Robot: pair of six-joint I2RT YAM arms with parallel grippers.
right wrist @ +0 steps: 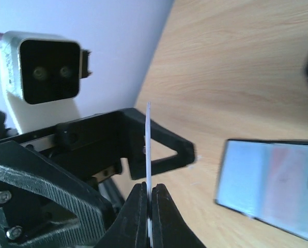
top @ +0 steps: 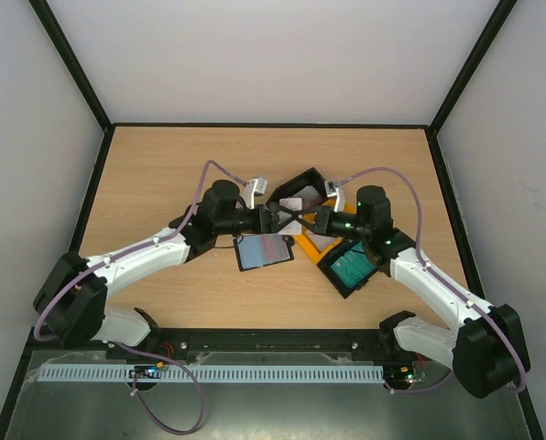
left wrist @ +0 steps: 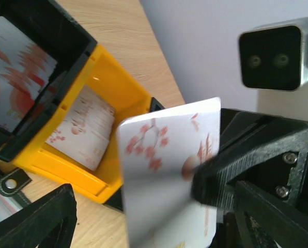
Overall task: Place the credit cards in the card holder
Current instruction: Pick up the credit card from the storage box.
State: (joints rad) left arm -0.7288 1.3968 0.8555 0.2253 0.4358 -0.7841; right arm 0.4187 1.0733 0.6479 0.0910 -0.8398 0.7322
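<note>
My right gripper pinches one patterned card, my left gripper stands wide open holding nothing, and one card holder lies open nearer.

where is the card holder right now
In the top view the card holder lies open on the table, slightly left of centre, just nearer the arm bases than the left gripper and left of the yellow bin.

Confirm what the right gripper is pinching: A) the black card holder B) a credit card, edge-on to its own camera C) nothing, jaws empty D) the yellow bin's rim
B: the right gripper is closed on a thin credit card, which the left wrist view shows printed with red blossoms.
</note>
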